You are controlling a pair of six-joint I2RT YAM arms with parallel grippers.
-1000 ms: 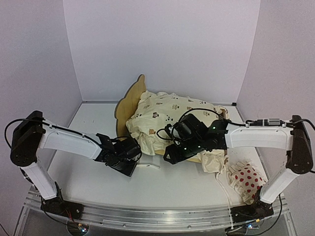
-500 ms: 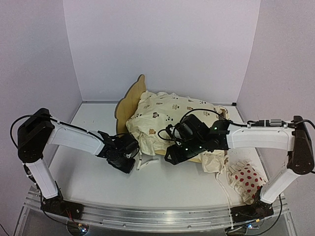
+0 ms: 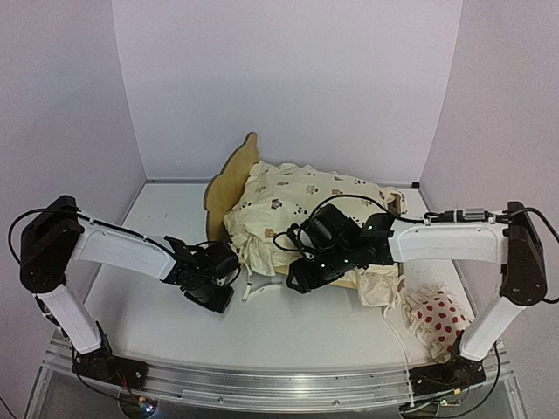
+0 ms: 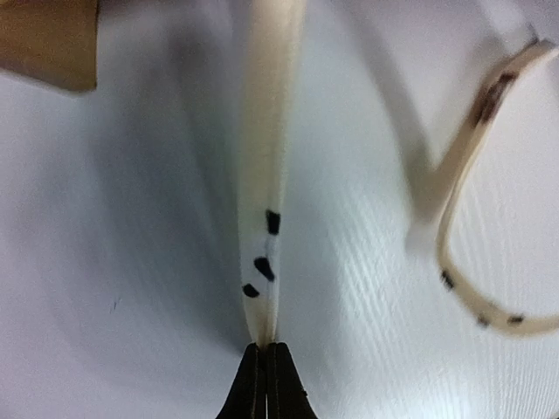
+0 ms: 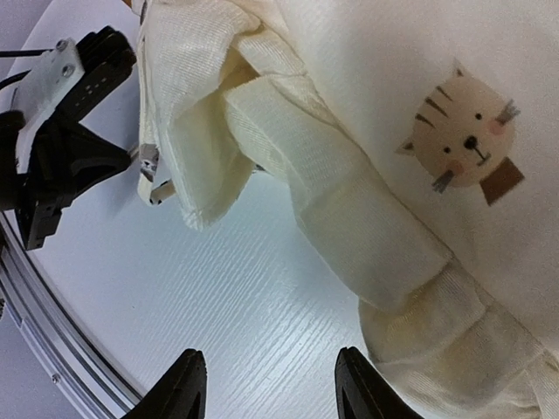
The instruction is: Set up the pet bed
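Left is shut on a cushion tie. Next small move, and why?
Probably draw the left gripper back a little, pulling the tie taut: its tip is pinched, the cushion lies bunched on the bed, and the right gripper hangs open, holding nothing.

The bed (image 3: 229, 175) stands at the middle rear of the tabletop (image 3: 288, 340), headboard to the left. The cushion (image 3: 297, 196) lies on it and spills over its near side. The pillow (image 3: 437, 319) lies on the tabletop at the near right, close to the bed. Left of the cushion's near corner, the left tool (image 3: 234, 293) has a tie (image 3: 260, 289) pinched at its tip. A second tie (image 4: 472, 218) curls just right of it. The right tool (image 3: 297, 281) is right of the tie, above the tabletop before the cushion's near edge.
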